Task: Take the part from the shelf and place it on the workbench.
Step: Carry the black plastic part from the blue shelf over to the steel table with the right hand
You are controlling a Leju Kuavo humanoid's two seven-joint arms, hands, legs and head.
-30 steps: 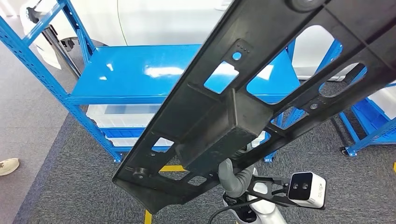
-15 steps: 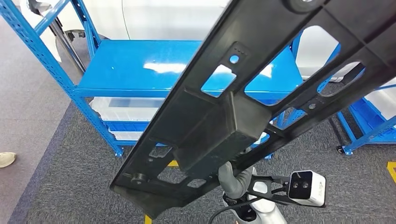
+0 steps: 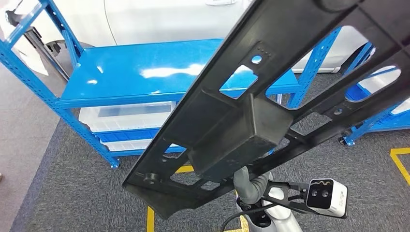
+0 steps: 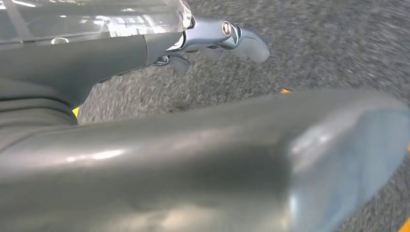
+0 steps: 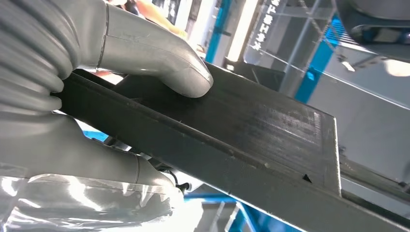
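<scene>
One long black part [image 3: 251,121] runs from near left to far right, lifted clear of the blue shelf [image 3: 140,77] behind it. The right robot hand [image 5: 96,96] grips its boxy middle, thumb on top and fingers beneath. To carry well, I'd keep that clamp firm and the part level, and swing the far end wide of the shelf posts while turning toward the table. The left robot hand [image 4: 212,43] hangs over grey carpet, fingers apart, holding nothing. Count: one part, one blue shelf in front with more blue racking at far right, two pale bins [image 3: 125,116] on its lower tiers.
</scene>
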